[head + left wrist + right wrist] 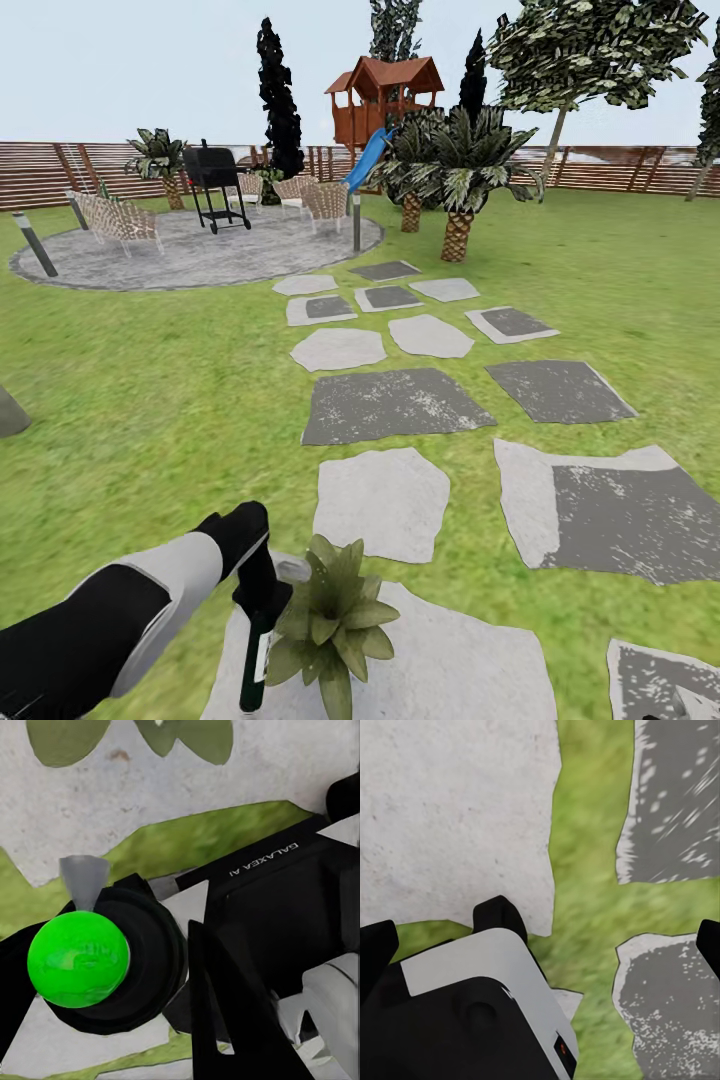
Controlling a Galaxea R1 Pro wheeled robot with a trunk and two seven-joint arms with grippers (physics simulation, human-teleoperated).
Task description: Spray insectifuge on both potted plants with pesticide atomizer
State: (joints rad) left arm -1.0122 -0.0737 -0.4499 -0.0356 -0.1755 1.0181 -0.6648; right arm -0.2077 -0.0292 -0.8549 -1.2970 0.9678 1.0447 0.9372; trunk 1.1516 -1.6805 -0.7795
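Pesticide atomizer (pixel 256 655) hangs upright in the left gripper (pixel 262 598), jaws clamped on its upper part, long axis vertical, base down toward a pale stepping stone (pixel 460 660). It sits just beside a potted plant (pixel 330 620). Whether the right gripper (pixel 540 937) is apart or together, I cannot tell.

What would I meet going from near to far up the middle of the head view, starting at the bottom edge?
Potted plant on a pale stone → lighter stepping stone → dark grey slab → cluster of smaller stones → palm plants → playhouse with a blue slide.
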